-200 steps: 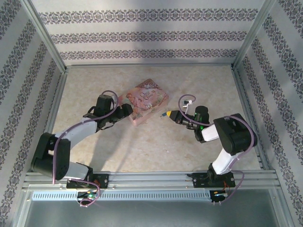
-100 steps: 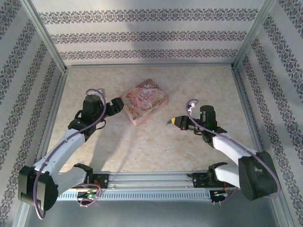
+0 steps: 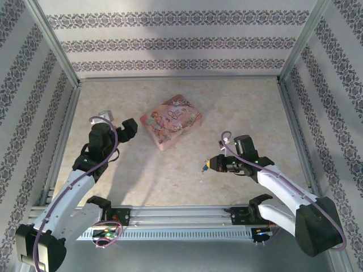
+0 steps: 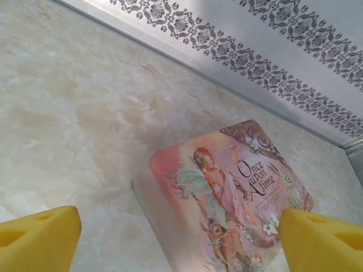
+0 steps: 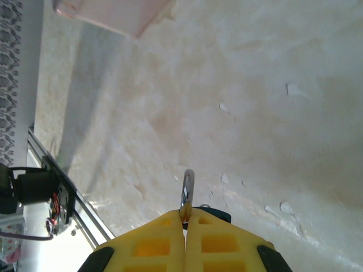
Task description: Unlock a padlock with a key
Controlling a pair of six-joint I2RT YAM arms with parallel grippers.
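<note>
- Left gripper stood spread wide, near the pink box but apart from it.
- Right gripper was pressed together on the padlock, silver loop protruding, over the desk.

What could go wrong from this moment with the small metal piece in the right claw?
The right claw pinches the slim metal piece only at its end, so it could twist or slip out. The left claw is open and holds nothing, near the pink box, so nothing would brace a lock against a push.
</note>
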